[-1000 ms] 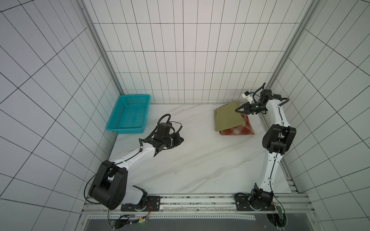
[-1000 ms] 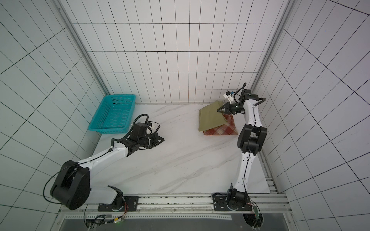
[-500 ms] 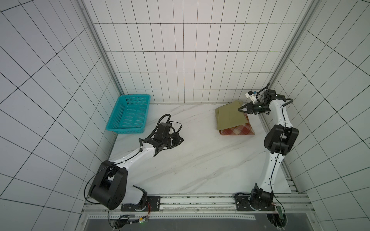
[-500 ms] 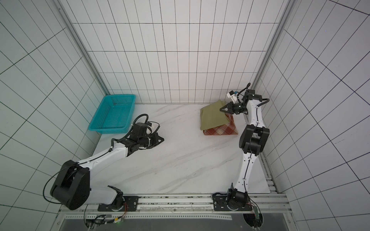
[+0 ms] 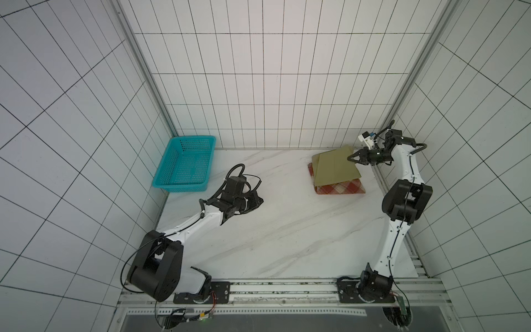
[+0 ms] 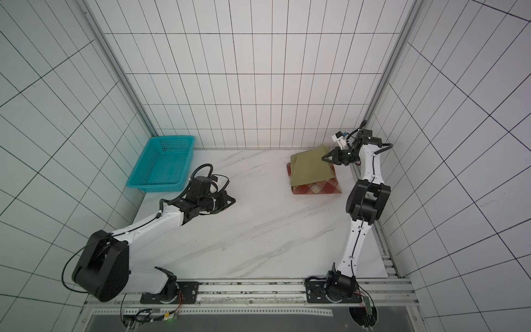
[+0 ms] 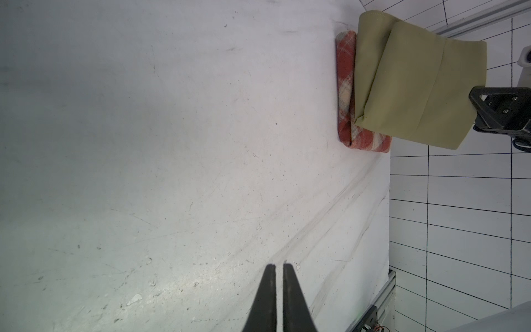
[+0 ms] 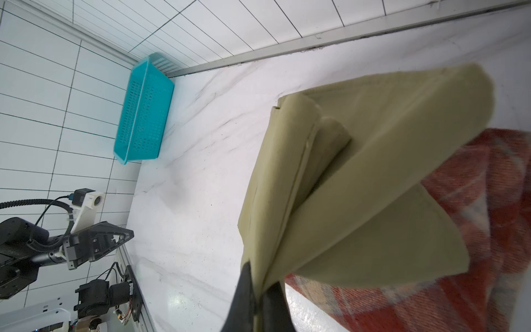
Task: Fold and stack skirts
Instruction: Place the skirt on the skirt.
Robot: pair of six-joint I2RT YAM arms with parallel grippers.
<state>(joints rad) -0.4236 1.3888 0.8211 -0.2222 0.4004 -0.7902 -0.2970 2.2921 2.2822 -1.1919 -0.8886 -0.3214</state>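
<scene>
Left fingers closed together with nothing between them, low over the left-middle of the white marble counter, well apart from both skirts. Farther back on the right, right fingers are clamped on one edge of the folded olive skirt, holding that side raised off the pile while its opposite side rests on the folded plaid skirt; the plaid one lies flat on the counter near the right wall, showing along its near and left edges. Teal basket sits in the far left corner of the counter, beside the wall.
</scene>
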